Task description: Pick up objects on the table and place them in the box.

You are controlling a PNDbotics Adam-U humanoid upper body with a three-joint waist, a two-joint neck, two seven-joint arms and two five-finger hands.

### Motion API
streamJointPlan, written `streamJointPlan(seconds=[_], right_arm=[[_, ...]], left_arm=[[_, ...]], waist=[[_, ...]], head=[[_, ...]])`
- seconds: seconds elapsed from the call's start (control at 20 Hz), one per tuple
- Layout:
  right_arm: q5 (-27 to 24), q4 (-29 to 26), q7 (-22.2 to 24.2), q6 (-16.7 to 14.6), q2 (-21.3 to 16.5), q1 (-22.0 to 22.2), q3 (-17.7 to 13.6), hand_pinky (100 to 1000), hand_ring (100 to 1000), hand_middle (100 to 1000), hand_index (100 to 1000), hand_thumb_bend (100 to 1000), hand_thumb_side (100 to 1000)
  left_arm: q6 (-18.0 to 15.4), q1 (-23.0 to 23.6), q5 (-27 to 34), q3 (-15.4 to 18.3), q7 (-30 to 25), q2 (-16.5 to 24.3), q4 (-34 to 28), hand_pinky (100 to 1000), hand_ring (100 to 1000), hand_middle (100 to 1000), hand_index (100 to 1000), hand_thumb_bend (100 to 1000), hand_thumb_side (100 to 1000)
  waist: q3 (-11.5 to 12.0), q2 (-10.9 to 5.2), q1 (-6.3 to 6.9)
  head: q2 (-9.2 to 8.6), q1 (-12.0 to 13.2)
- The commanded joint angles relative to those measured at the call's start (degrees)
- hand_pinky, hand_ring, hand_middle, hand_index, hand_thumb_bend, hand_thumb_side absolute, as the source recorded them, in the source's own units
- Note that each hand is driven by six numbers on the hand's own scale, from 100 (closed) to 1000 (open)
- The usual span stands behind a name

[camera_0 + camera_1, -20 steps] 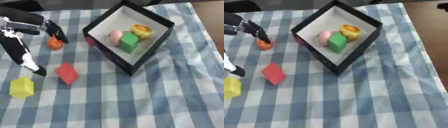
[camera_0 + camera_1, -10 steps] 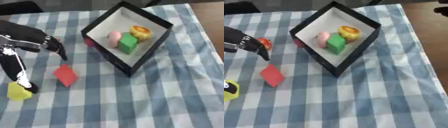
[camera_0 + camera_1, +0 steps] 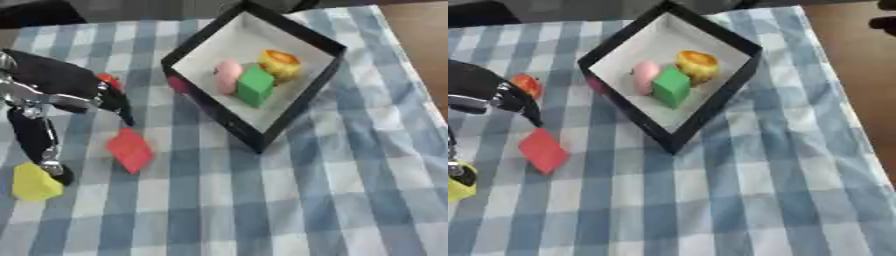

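Left hand [image 3: 61, 87] is hanging over the checked tablecloth [image 3: 332, 190] with fingers spread, holding nothing, one fingertip above the yellow block [image 3: 35, 182] and another just above the red block [image 3: 131, 150]. Orange-red thing [image 3: 527, 84] is sitting right beside the hand, while the box [image 3: 302, 102] is holding pink, green and orange pieces.

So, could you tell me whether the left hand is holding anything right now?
Nothing is held: the left hand hangs open above the red block.
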Motion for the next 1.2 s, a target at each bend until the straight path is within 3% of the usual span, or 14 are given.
streamJointPlan(seconds=[0.05, 0.3, 0.6, 1.2], right_arm=[[0.41, -0.60, 0.04, 0.12, -0.77, -0.40, -0.35, 930, 784, 794, 776, 100, 815], [0.59, -0.46, 0.16, 0.18, -0.65, -0.19, -0.29, 931, 784, 794, 776, 100, 818], [0.78, -0.43, 0.15, 0.21, -0.48, -0.16, -0.28, 931, 784, 794, 777, 100, 821], [0.77, -0.59, -0.17, 0.26, -0.13, -0.26, -0.32, 932, 784, 794, 778, 100, 820]], left_arm=[[-3.26, -1.17, -1.10, 0.89, -1.30, 0.51, 0.93, 834, 840, 808, 892, 750, 277], [-3.18, -2.72, -1.61, 1.96, 3.22, -0.98, 1.05, 824, 826, 792, 897, 701, 322], [-2.41, -3.41, -1.40, -0.48, 8.19, -2.57, 2.86, 812, 814, 777, 889, 678, 351], [-3.43, -4.66, -1.25, -3.11, 6.19, -5.30, 6.65, 799, 800, 753, 870, 696, 323]], waist=[[0.20, -0.08, 0.50], [0.40, -0.05, 0.27], [0.20, 0.25, 0.15], [0.02, 0.79, -0.05]], head=[[-0.31, -0.05], [-0.54, -0.25], [-0.52, -0.25], [-0.52, -0.73]])
